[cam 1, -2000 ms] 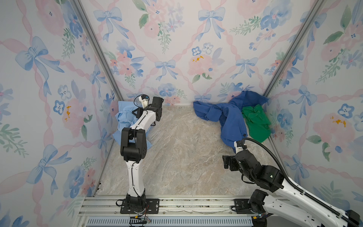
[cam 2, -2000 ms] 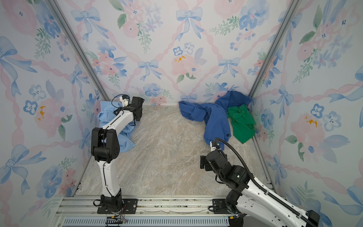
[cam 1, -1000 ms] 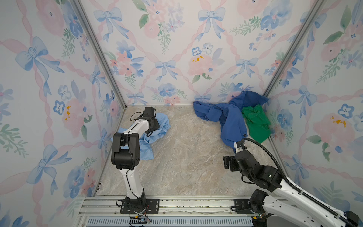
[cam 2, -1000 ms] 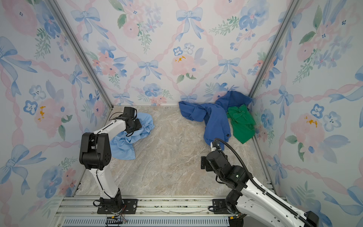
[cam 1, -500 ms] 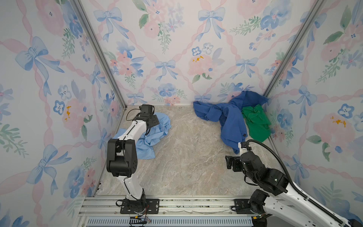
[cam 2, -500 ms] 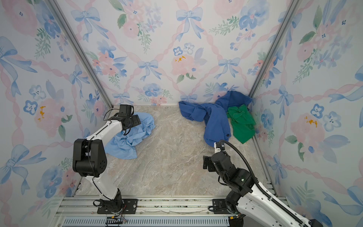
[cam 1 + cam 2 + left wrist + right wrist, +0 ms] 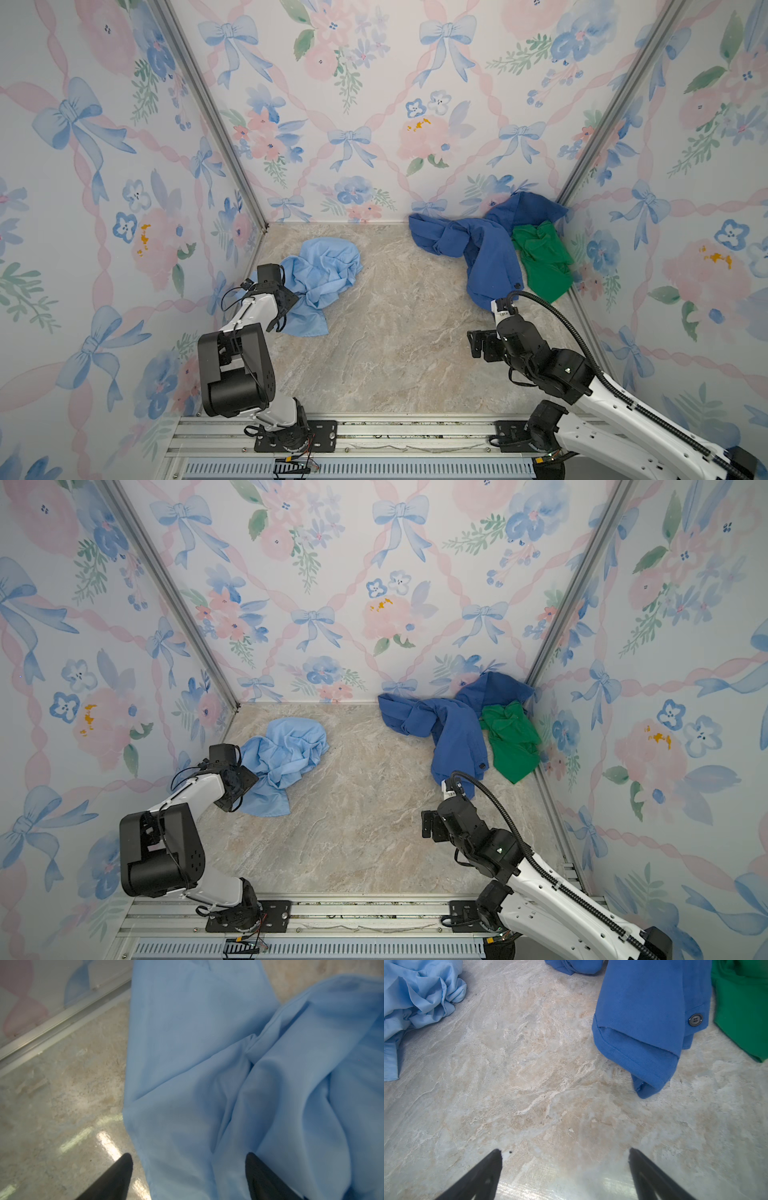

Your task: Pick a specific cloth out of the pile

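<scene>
I judge cloth separated: lies by left edge of tabletop, well apart from pile in far right corner. Over it left gripper spread, empty; right gripper spread, idle.

three garments lie on one floor: one pale blue cloth, one royal blue garment and one green cloth, the last two forming one pile. there are two grippers, a left gripper and a right gripper, each showing two black fingers. one button shows on the royal blue garment, and three floral walls stand around.
</scene>
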